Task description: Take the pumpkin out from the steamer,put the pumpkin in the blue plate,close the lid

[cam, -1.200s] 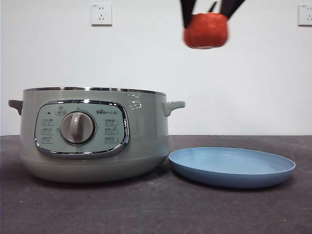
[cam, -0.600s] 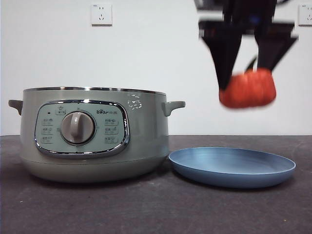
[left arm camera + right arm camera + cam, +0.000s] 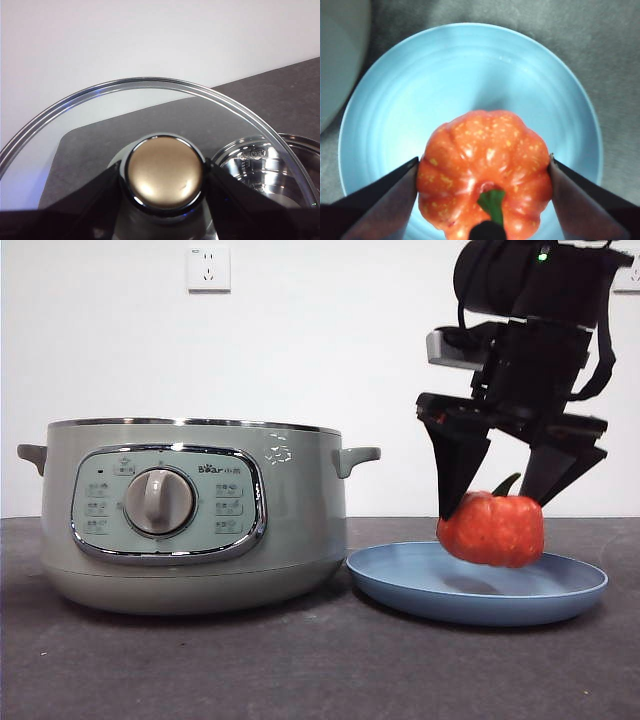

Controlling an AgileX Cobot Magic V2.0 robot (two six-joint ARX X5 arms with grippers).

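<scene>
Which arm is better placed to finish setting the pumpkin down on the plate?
Right. The right gripper is shut on the pumpkin, held just above the blue plate. The left gripper is occupied, shut on the lid by its knob.

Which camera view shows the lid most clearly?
The left wrist view shows it best: the glass lid fills the picture, its knob gripped by the left pincer, with the open steamer behind it. The front and right wrist views do not show the lid at all.

Front camera low, level — wrist cameras close, only the right looking down.
</scene>
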